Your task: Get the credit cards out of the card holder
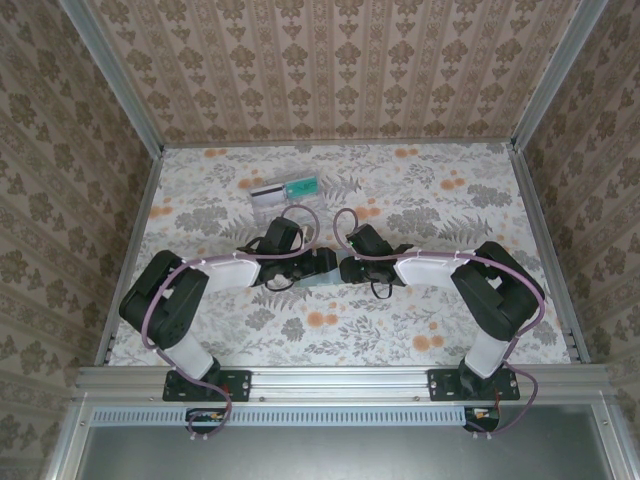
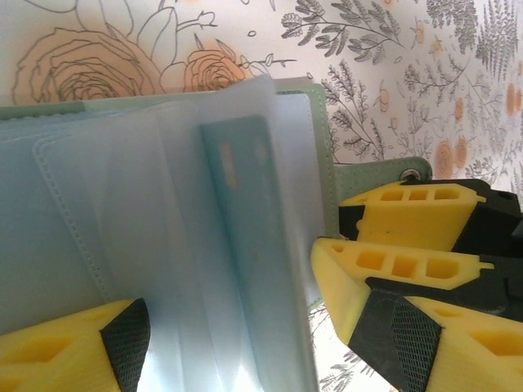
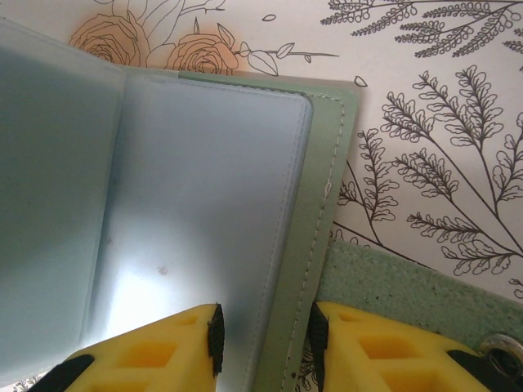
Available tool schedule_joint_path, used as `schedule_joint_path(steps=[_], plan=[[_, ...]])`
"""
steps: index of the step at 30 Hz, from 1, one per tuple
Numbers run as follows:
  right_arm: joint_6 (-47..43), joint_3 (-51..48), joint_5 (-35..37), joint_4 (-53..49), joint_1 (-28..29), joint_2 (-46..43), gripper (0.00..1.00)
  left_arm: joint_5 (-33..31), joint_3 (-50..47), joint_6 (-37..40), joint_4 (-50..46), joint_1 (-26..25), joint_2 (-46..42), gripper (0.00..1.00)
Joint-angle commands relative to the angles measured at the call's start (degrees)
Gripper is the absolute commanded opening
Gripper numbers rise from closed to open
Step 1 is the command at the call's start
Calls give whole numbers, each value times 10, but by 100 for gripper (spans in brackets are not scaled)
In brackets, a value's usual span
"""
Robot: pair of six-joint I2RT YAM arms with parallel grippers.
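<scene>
The left fingers (image 2: 69,347) are standing wide apart, gripping nothing, and straddling the clear sleeves (image 2: 163,229) of the open card holder (image 2: 324,155). The right fingers (image 3: 155,359) are sitting partly closed at the holder's green edge, one over a sleeve and one over the strap (image 3: 409,294). Whether they are pinching it or only pinning it I cannot tell. The holder is lying open on the table (image 1: 420,330) at the middle of the top view, under both wrists. Near the upper centre of that view a pale striped card (image 1: 268,194) is lying beside a green item (image 1: 301,186), likely a second card, so part of the job looks done. A teal card (image 2: 245,245) is showing inside a sleeve in the left wrist view, so at least one is waiting to come out.
</scene>
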Motion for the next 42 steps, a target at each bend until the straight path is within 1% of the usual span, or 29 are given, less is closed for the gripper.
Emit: schedule_joint_path(steps=[1,6,10,14,17,21,24,26,27,29,31,32,34,36,39,42], plan=[[7,9,-11,-9,1,13,37,20,-9,-6,23,-3,-9,82],[15,1,-5,-7,-6,5,37,35,-3,-7,38,-9,-15,82],[25,-16,21,-1,-19,-20,37,36,5,0,27,-14,-9,81],[36,-34,53,-4,-33,-48,38,17,3,6,7,-11,-16,80],[36,-52,63,5,-45,-73,39,-10,4,23,-37,-3,-37,79],[19,-57,38,23,-46,-87,39,-37,5,53,-103,23,-91,78],[14,-53,4,36,-46,-77,36,-45,14,70,-134,30,-117,78],[13,-48,-15,45,-42,-69,34,-36,19,67,-131,29,-117,74],[11,-44,-22,45,-39,-67,32,-30,20,61,-123,27,-112,70],[8,-31,-30,43,-31,-59,28,-18,20,45,-94,22,-97,54],[2,-15,-35,31,-24,-49,19,-8,25,29,-71,14,-76,41],[-1,-5,-35,23,-20,-42,17,-6,29,22,-65,11,-63,35],[-3,7,-31,12,-18,-32,16,-7,34,2,-56,4,-37,28],[-4,11,-30,8,-18,-25,14,-9,34,-18,-43,-2,-15,26],[-6,17,-33,7,-18,-12,13,-12,39,-38,-29,-11,10,25],[-9,28,-36,1,-15,4,9,-23,44,-49,-32,-16,21,25]])
